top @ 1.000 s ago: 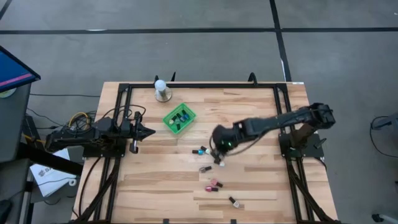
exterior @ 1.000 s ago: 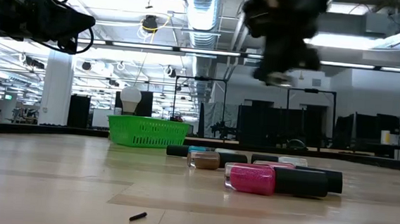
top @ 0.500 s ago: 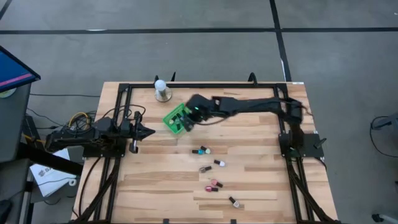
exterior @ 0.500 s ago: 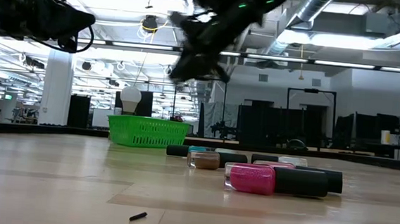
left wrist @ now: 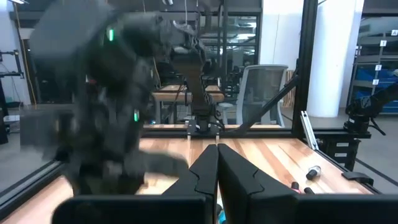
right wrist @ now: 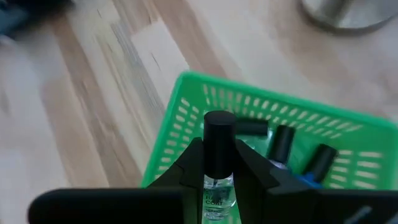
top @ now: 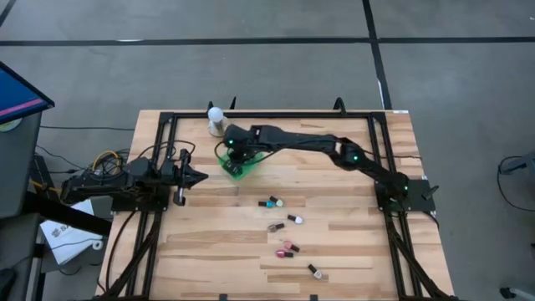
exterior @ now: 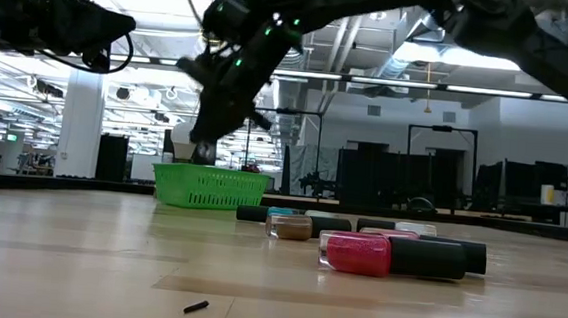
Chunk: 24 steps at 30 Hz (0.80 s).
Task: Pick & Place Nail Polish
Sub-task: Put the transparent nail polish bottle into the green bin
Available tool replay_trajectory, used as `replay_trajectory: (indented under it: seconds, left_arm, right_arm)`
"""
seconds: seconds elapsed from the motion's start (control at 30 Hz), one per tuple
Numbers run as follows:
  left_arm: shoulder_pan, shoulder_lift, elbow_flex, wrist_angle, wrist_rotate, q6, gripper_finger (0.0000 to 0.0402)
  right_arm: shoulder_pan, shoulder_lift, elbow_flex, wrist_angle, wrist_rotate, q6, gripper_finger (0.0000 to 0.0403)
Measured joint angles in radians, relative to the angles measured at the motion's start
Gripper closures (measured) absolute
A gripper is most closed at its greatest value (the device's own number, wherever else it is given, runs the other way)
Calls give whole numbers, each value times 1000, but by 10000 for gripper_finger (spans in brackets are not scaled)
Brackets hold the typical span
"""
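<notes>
Wood table [top: 334, 251], grey floor; bottles [top: 284, 224] scattered. Right gripper [right wrist: 217, 163] clamps a clear bottle [right wrist: 217, 180] over the green basket [right wrist: 186, 109]. Left gripper [left wrist: 217, 165] closed, empty.

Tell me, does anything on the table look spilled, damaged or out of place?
Nothing looks spilled or damaged. Several nail polish bottles lie on their sides on the table, not yet collected. The right hand holds a clear bottle upright over the green basket. A small dark bit lies alone near the table's front.
</notes>
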Motion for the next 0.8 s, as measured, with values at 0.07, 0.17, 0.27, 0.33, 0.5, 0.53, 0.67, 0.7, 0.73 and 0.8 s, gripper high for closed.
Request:
replay_trajectory:
  seconds: [0.07,0.17,0.27,0.33,0.5,0.53,0.67,0.7,0.73,0.8]
  left_arm:
    - [0,0,0,0,0,0,400]
    - [0,0,0,1,0,0,400]
    - [0,0,0,2,0,0,400]
    - [0,0,0,2,0,0,400]
    - [0,0,0,7,0,0,400]
    - [0,0,0,7,0,0,400]
    - [0,0,0,7,0,0,400]
    - [0,0,0,7,0,0,400]
    - [0,0,0,7,0,0,400]
    - [0,0,0,7,0,0,400]
  right_arm:
    - [4,2,-35,12,1,11,359]
    - [2,13,-35,2,2,18,359]
    - [1,18,-38,-19,7,4,358]
    - [2,18,-38,-17,30,3,357]
    - [-2,18,-37,-12,58,3,355]
    - [-3,18,-37,-12,58,3,355]
    - [-5,18,-37,-12,65,3,354]
    - [-6,18,-37,-12,77,3,354]
    - [-5,26,-36,-5,92,3,354]
    - [-6,45,-35,10,105,5,354]
